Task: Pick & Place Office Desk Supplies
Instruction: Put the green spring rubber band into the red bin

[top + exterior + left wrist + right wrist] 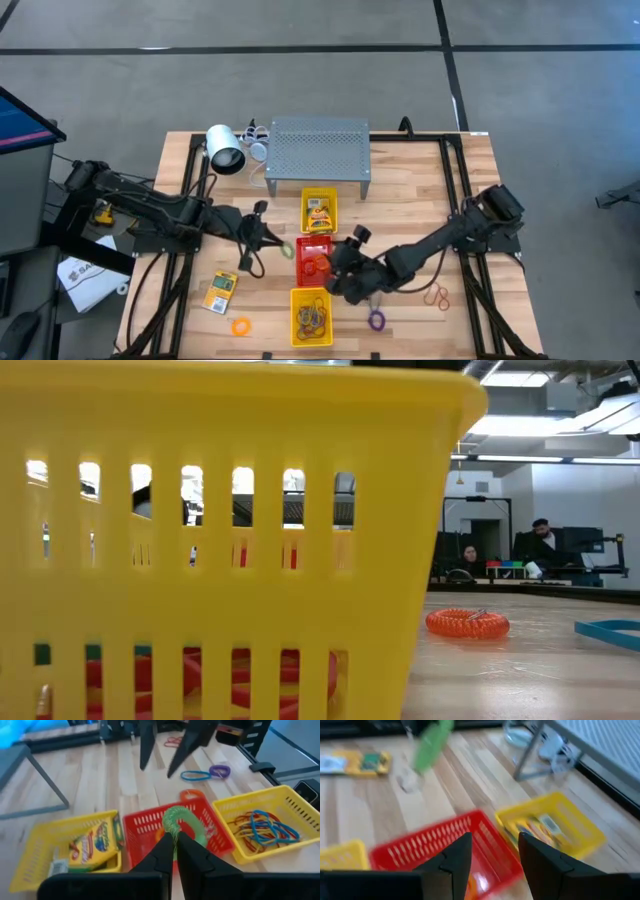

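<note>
My left gripper (173, 851) is shut on a green coiled ring (181, 822). In the high view it is just left of the red tray (303, 246), with the ring (288, 250) at its tips. My right gripper (492, 855) is open and empty, hovering over the red tray (415, 851); the high view shows it at the tray's right side (345, 268). A yellow card packet (220, 292) lies flat on the table, left of the trays. An orange ring (241, 326), a purple ring (376, 320) and red loops (437, 295) also lie on the wood. My left gripper pinches the green ring by the part of its rim nearest the fingers (175, 832), between the two fingertips. The fingers come from the table's left, slanting down. The ring stands out beyond the tips and looks lifted clear, beside the red tray's left edge.
Three trays stand in a row: a yellow one with card packets (320, 196), the red one, and a yellow one with rubber bands (296, 318). A perforated metal stand (318, 148) and a white cylinder (225, 148) are at the far side. The near yellow tray's wall (220, 530) fills most of the low view.
</note>
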### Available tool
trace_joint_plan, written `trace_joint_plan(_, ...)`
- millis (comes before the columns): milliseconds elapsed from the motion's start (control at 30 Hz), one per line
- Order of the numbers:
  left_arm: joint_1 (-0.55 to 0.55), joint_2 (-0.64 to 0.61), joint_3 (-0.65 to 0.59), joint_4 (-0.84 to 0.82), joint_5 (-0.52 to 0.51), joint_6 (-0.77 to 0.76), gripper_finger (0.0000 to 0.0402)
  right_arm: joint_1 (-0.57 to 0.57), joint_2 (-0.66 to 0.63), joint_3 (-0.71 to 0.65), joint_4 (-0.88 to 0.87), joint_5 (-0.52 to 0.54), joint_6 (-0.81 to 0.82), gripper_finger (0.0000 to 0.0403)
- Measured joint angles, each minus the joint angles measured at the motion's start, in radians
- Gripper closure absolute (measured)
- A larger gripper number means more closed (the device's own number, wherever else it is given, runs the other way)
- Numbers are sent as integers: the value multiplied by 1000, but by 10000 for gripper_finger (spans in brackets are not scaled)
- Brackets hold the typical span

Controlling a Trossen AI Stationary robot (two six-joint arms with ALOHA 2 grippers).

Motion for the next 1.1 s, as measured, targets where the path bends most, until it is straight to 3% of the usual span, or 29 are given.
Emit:
trace_joint_plan(200,4,-6,0,36,1,67,393,-48,0,0,186,-74,-158,246)
trace_joint_plan(333,4,-5,0,43,-9,110,393,-79,-16,-1,202,-183,-201,246)
trace_joint_plan(433,4,-5,0,43,-29,123,392,-86,-42,-1,195,-209,-282,246)
trace_joint_plan(600,4,-5,0,54,-30,144,393,-92,-137,-17,194,-314,-417,246)
trace_joint_plan(700,5,-5,0,71,-30,149,392,-114,-250,-122,236,-336,-405,246)
trace_joint_plan(800,6,-5,0,84,-34,153,393,-136,-393,-314,437,-362,-376,246)
trace_joint_plan(933,6,-5,0,117,-44,171,393,-161,-541,-593,835,-474,-376,246)
trace_joint_plan(1100,6,-4,0,165,-84,209,393,-210,-549,-800,1234,-477,-345,246)
